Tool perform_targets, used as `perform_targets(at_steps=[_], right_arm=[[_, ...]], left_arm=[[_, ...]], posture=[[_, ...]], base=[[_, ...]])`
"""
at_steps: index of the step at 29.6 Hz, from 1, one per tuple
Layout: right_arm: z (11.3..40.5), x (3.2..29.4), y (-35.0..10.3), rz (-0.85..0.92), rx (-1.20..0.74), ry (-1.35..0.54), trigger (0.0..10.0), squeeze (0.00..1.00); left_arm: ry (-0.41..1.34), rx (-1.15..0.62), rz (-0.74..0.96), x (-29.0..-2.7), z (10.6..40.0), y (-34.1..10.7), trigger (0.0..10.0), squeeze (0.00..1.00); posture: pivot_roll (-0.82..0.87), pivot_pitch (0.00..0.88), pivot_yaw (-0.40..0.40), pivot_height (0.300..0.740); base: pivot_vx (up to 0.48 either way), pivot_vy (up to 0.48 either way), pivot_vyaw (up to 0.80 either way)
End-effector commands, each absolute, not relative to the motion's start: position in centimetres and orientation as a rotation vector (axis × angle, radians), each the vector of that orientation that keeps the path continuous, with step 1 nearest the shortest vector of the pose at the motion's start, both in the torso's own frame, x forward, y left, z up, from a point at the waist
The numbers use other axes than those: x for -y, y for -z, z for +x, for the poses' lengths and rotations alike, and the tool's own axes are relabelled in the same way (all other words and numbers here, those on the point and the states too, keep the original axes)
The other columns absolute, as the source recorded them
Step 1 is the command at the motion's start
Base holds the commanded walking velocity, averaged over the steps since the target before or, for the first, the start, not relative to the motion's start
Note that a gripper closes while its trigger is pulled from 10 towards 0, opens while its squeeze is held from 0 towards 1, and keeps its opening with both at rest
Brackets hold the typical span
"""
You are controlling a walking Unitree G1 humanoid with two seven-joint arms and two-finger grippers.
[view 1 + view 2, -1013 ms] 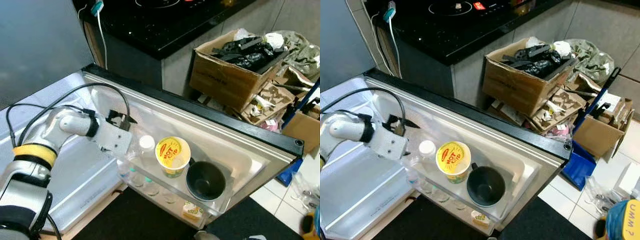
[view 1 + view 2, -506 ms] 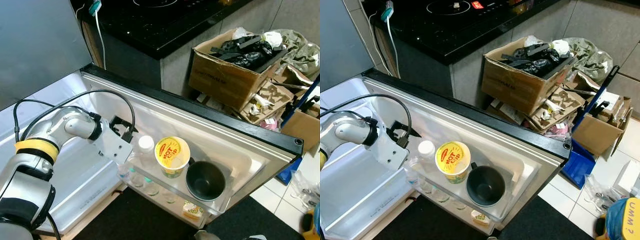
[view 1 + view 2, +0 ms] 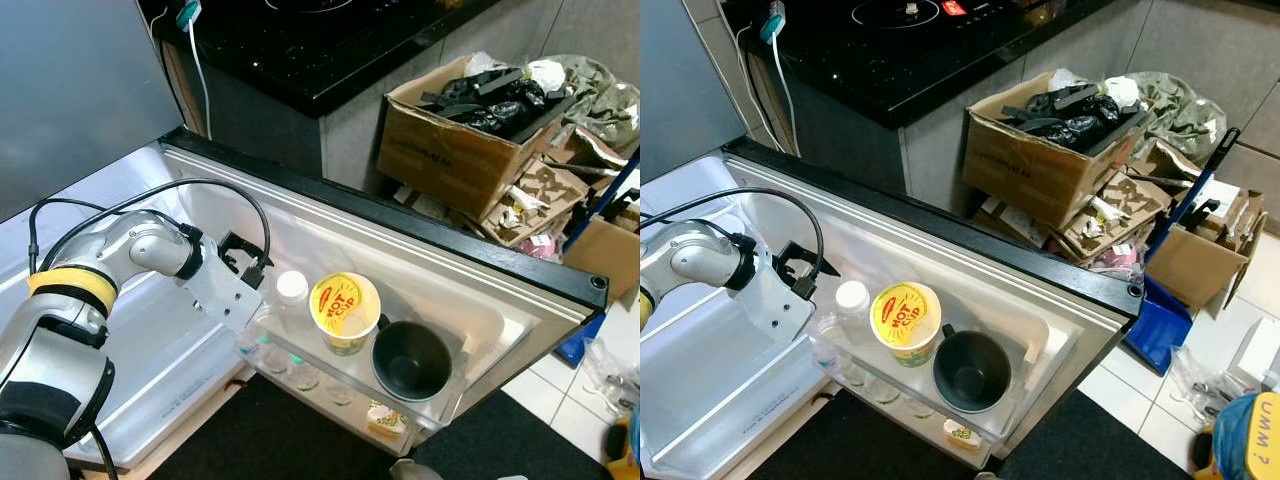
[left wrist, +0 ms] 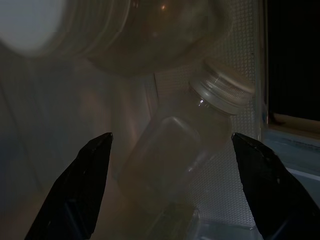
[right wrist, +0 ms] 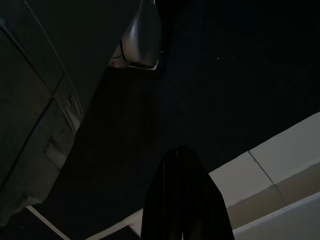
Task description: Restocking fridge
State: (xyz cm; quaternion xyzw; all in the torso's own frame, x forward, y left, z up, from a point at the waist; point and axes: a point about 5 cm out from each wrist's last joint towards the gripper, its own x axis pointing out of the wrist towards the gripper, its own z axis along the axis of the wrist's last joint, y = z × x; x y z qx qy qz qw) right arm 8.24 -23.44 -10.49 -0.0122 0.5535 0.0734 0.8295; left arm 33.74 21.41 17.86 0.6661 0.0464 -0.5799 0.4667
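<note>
At fridge door shelf (image 3: pixel 330 372), left hand (image 4: pixel 167 187) spread wide around small clear bottle (image 4: pixel 187 145) directly ahead, beside noodle cup (image 3: pixel 343 310); best to center fingers (image 4: pixel 80 185) on body before closing

Fridge door shelf: one clear bottle with a white cap (image 3: pixel 291 292), one yellow "Hot Cup" noodle cup (image 3: pixel 344 312), one dark mug (image 3: pixel 411 362). Lower shelf: one small yellow-labelled packet (image 3: pixel 386 421), several small clear jars (image 3: pixel 300 372), count uncertain. Floor beyond: two open cardboard boxes (image 3: pixel 470 128), one blue-handled dustpan (image 3: pixel 1192 205).
</note>
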Motion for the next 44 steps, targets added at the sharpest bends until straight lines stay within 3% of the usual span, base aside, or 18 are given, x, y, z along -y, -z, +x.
perform_targets(at_steps=[1, 16, 18, 19, 22, 24, 25, 44], right_arm=[[7.4, 23.3, 10.7, -0.022, -1.197, -0.156, 10.0, 0.0], [6.2, 23.1, 10.9, -0.014, -1.213, -0.156, 10.0, 0.0], [6.1, 23.0, 10.9, -0.013, -1.215, -0.156, 10.0, 0.0], [6.0, 23.0, 10.9, -0.013, -1.215, -0.156, 10.0, 0.0], [5.9, 23.0, 11.0, -0.013, -1.217, -0.155, 10.0, 0.0], [5.9, 23.0, 11.0, -0.013, -1.218, -0.154, 10.0, 0.0], [5.8, 23.0, 11.0, -0.013, -1.218, -0.154, 10.0, 0.0], [5.9, 22.8, 11.0, -0.009, -1.216, -0.151, 10.0, 0.0]], left_arm=[[1.488, -0.153, 1.636, -21.1, 33.4, -16.7, 10.0, 0.0], [1.535, -0.121, 1.669, -19.9, 33.3, -15.2, 10.0, 0.0], [1.552, -0.138, 1.669, -20.0, 33.3, -15.1, 7.4, 0.0], [1.564, -0.149, 1.673, -20.0, 33.2, -15.0, 0.0, 0.0], [1.566, -0.164, 1.676, -20.0, 33.3, -14.9, 0.2, 0.0], [1.565, -0.178, 1.682, -20.0, 33.3, -14.7, 9.1, 0.0], [1.566, -0.184, 1.684, -20.0, 33.3, -14.7, 10.0, 0.0], [1.606, -0.215, 1.692, -19.7, 33.0, -13.3, 10.0, 0.0]], posture=[[-0.08, 0.175, 0.049, 0.74], [-0.09, 0.213, 0.06, 0.74], [-0.09, 0.217, 0.061, 0.74], [-0.1, 0.22, 0.062, 0.74], [-0.1, 0.222, 0.063, 0.74], [-0.1, 0.226, 0.065, 0.74], [-0.1, 0.227, 0.065, 0.74], [-0.1, 0.232, 0.07, 0.74]], base=[[0.0, 0.0, 0.0], [0.0, 0.0, 0.0], [0.0, 0.0, 0.0], [0.0, 0.0, 0.0], [0.0, 0.0, 0.0], [0.0, 0.0, 0.0], [0.0, 0.0, 0.0], [0.0, 0.0, 0.0]])
